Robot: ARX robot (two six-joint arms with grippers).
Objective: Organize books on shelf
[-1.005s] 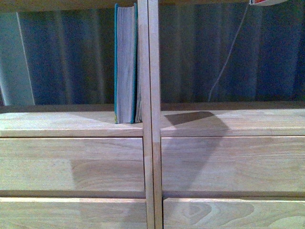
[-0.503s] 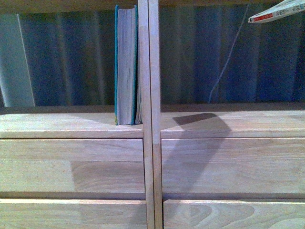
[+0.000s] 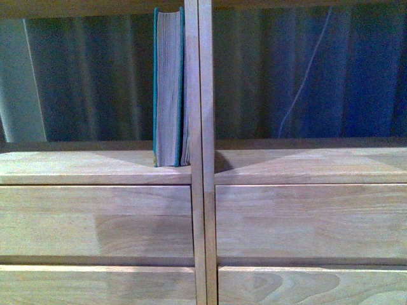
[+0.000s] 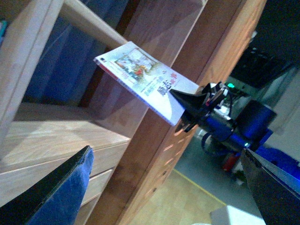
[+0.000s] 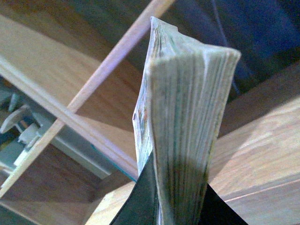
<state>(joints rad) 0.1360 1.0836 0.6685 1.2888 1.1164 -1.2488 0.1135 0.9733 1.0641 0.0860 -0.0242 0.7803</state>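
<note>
The thick teal book [image 3: 168, 89] stands upright in the left bay of the pale wood shelf [image 3: 305, 166], against the middle upright. Neither gripper shows in the front view. In the left wrist view my right gripper [image 4: 193, 105] is shut on one corner of the white paperback [image 4: 145, 77] and holds it tilted in the air in front of the shelf [image 4: 56, 136]. In the right wrist view the paperback's page edges [image 5: 187, 112] rise from between my shut right gripper [image 5: 174, 199]. My left gripper [image 4: 171, 187] is open and empty, its blue-padded fingers [image 4: 65, 192] wide apart.
An orange-brown cabinet [image 4: 197, 61] stands beside the shelf in the left wrist view. The robot's blue and black base parts [image 4: 239, 126] and a wood floor with a yellow line [image 4: 187, 201] lie below. Flat drawer fronts [image 3: 95, 219] sit under the shelf board. A dark curtain [image 3: 318, 70] hangs behind.
The paperback's corner, at the front view's upper right half a second ago, has left that view. Its shadow on the right shelf board has shrunk and moved left, against the middle upright. The teal book has not moved.
</note>
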